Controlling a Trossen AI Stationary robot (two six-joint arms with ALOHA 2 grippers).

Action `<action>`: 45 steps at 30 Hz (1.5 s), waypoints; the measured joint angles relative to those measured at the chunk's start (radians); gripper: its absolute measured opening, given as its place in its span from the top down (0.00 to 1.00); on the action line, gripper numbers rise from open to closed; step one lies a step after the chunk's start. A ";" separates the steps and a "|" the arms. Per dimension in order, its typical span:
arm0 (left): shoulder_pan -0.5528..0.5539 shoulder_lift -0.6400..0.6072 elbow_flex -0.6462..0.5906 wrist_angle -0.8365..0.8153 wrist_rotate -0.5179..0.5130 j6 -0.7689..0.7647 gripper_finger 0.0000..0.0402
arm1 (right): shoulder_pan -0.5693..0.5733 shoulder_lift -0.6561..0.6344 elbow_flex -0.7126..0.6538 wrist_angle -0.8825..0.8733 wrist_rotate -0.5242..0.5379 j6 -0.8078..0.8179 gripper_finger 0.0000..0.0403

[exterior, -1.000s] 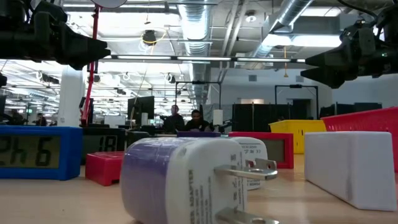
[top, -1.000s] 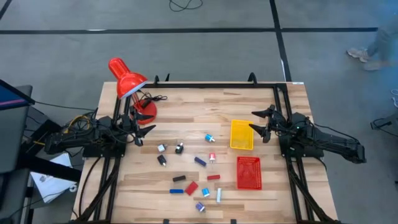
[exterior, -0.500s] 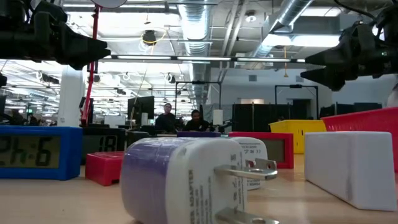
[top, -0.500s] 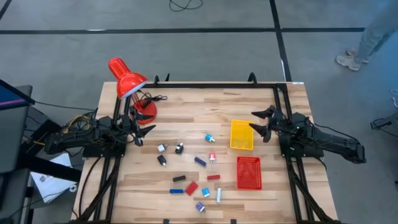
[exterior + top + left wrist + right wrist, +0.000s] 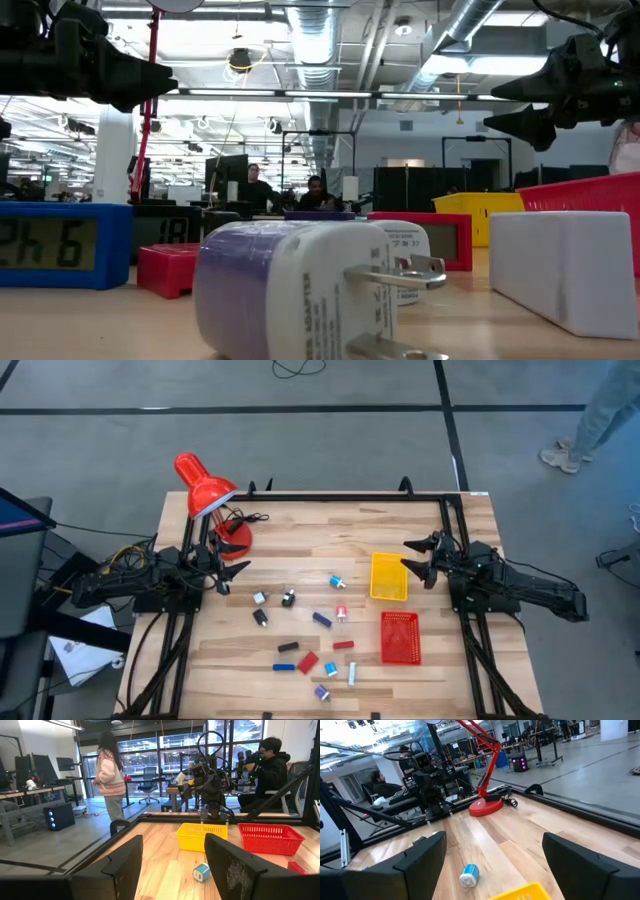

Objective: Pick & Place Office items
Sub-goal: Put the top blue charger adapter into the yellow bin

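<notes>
Left pincer (image 5: 222, 575) apart, right pincer (image 5: 417, 558) apart, low view shows purple-white plug (image 5: 300, 290), office items (image 5: 320, 620) scattered between

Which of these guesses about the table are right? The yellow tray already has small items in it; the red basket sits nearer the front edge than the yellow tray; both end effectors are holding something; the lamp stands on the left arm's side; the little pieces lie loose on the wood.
1. The yellow tray holds small items. False: it looks empty.
2. The red mesh basket sits nearer the front edge than the tray. True.
3. Both end effectors hold something. False: the left end effector and the right end effector both hover open with nothing between their fingers.
4. The red desk lamp stands on the left arm's side. True.
5. The office items lie loose on the wooden table. True.
</notes>
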 joint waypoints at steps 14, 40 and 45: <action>0.000 0.000 0.000 0.000 0.000 0.000 0.48 | -0.032 0.000 0.000 0.012 0.078 -0.083 0.20; 0.000 0.000 0.000 0.053 0.000 -0.001 0.48 | -0.102 0.007 0.017 0.036 0.080 -0.108 0.21; 0.000 0.000 0.000 0.053 0.000 -0.001 0.48 | -0.044 0.099 0.109 0.055 0.093 -0.176 0.24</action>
